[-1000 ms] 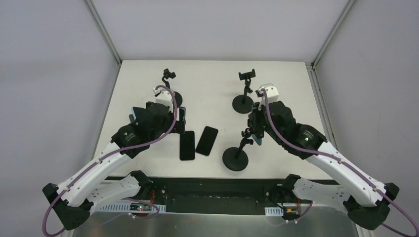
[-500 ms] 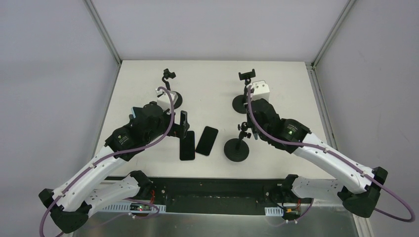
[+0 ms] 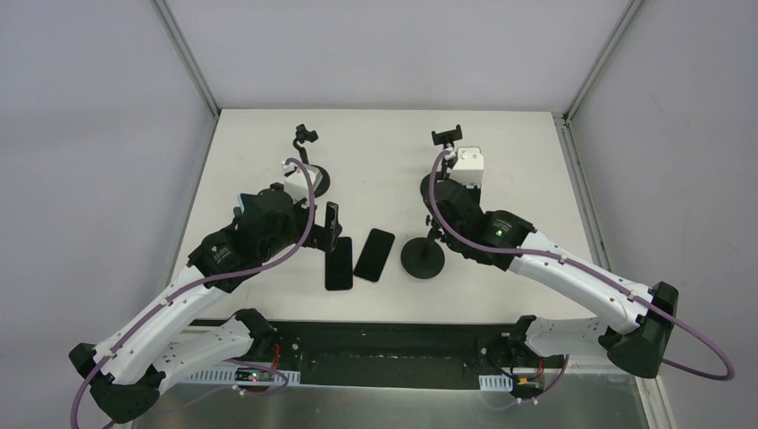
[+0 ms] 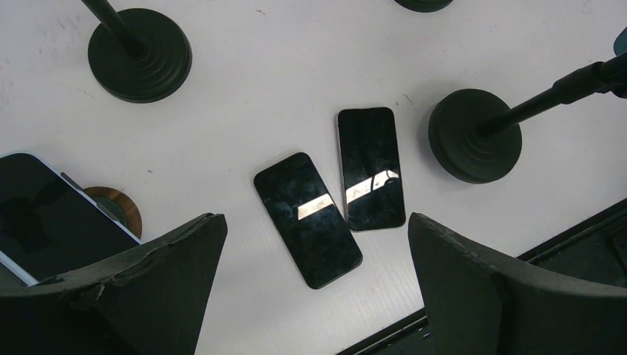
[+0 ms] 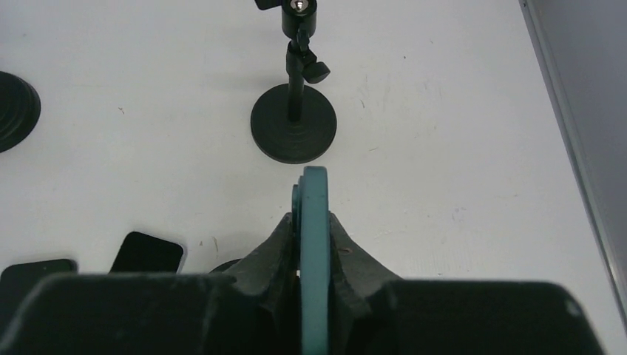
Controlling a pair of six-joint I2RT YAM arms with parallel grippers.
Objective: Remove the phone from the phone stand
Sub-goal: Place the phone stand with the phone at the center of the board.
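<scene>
My right gripper is shut on a teal phone, seen edge-on between the pads. In the top view the right gripper sits at the head of a black phone stand whose round base stands right of the table's middle. The stand's clamp is hidden by the gripper. My left gripper is open and empty, above the table. A second raised phone with a pale edge shows beside the left finger; what holds it is hidden.
Two black phones lie flat side by side, also in the left wrist view. Empty stands are at back left and back right. The table's front edge is close.
My right gripper has moved back with the teal phone. The stand's base has slid along with it. The left gripper has barely shifted.
</scene>
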